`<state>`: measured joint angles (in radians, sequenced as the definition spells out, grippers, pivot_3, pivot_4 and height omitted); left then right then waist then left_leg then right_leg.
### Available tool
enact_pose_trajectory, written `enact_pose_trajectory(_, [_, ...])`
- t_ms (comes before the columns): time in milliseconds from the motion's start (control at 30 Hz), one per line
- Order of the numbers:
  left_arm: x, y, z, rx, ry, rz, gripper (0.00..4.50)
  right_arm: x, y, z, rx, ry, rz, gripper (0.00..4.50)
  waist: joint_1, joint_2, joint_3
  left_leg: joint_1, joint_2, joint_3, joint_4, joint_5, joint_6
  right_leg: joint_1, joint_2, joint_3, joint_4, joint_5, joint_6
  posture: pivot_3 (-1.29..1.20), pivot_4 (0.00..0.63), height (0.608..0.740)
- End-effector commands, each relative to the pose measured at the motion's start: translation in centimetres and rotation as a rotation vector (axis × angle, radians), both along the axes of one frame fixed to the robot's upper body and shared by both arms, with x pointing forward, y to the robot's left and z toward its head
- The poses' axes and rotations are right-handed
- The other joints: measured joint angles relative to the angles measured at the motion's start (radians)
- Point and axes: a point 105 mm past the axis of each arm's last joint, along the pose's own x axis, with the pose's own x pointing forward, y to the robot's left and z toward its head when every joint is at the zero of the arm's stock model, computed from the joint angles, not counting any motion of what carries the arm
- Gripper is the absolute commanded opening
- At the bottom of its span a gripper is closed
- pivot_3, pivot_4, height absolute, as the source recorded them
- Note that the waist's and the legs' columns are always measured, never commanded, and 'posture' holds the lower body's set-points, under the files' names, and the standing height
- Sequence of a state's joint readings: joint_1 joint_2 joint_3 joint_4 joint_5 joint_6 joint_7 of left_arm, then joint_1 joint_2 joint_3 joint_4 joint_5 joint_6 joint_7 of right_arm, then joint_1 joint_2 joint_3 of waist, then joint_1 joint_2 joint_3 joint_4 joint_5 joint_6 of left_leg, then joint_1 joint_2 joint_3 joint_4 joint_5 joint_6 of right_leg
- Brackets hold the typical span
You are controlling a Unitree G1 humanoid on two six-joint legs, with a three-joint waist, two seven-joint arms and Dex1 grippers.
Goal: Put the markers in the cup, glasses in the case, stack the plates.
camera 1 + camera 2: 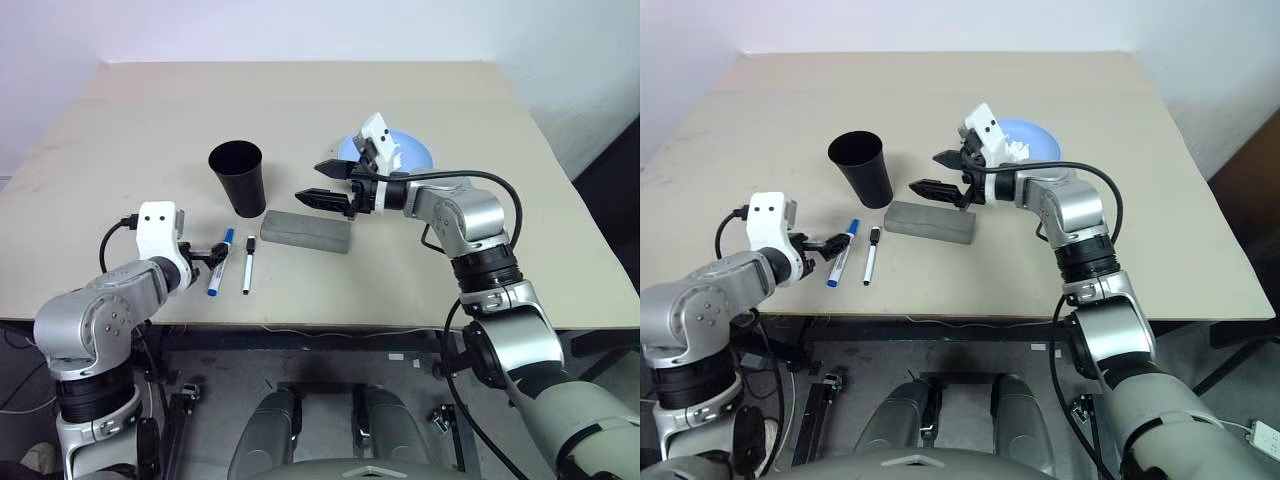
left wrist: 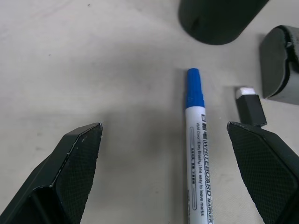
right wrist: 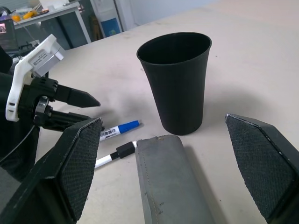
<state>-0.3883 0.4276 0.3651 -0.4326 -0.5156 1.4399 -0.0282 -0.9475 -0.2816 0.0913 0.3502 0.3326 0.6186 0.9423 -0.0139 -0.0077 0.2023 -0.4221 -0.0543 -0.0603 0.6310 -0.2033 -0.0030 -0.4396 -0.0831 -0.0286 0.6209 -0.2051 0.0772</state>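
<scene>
The left gripper (image 1: 212,256) gapes wide and empty, the blue-capped marker (image 1: 219,263) lying on the desk (image 1: 120,130) between its fingers, the black-capped marker (image 1: 248,265) just beyond. The right gripper (image 1: 325,183) hangs wide open, empty, above the grey case (image 1: 306,231), the black cup (image 1: 238,177) just ahead

place: lab or workshop | you see: bare beige table (image 1: 500,260), white walls, metal cabinets (image 3: 70,23), cluttered bench (image 3: 51,7)
</scene>
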Motion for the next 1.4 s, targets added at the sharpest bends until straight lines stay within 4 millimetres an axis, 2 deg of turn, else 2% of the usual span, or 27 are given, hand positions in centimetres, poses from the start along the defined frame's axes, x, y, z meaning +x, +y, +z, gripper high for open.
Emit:
enact_pose_trajectory(33, [-0.2,0.5,-0.5,0.072,0.109,0.012,4.50,0.0,0.2,1.4,0.028,-0.032,-0.001,4.45,0.000,0.000,0.000,0.000,0.000,0.000,0.000,0.000,0.000,0.000,0.000,0.000,0.000,0.000,0.000,0.00,0.150,0.735])
enact_pose_trajectory(300, [0.7,-2.0,0.3,0.059,0.133,-0.107,4.50,0.3,-0.2,1.3,0.036,-0.019,-0.031,4.45,0.000,0.000,0.000,0.000,0.000,0.000,0.000,0.000,-0.001,0.000,0.000,0.000,0.000,0.000,0.000,0.00,0.150,0.735])
enact_pose_trajectory(667, [1.6,-2.9,2.3,0.095,0.068,-0.131,4.50,0.2,-0.6,1.3,0.031,-0.017,-0.039,4.45,0.000,0.000,0.000,0.000,0.000,0.000,-0.001,0.000,-0.001,0.000,0.000,0.001,0.000,0.000,0.000,0.00,0.150,0.735])
enact_pose_trajectory(1000, [0.9,-3.2,-0.7,0.058,0.158,-0.114,4.50,0.7,-1.0,1.1,0.017,-0.005,-0.067,4.45,0.000,0.000,0.000,0.000,0.000,0.000,-0.001,0.000,-0.001,0.000,0.000,0.001,0.000,0.000,0.000,0.00,0.150,0.735])
enact_pose_trajectory(1400, [0.7,-3.0,-2.0,0.003,0.214,-0.108,4.50,1.1,-0.9,0.6,0.019,0.029,-0.100,4.45,0.000,0.000,0.000,0.003,0.000,0.000,0.000,0.000,-0.001,0.001,-0.001,0.001,0.002,0.000,0.000,0.00,0.150,0.735])
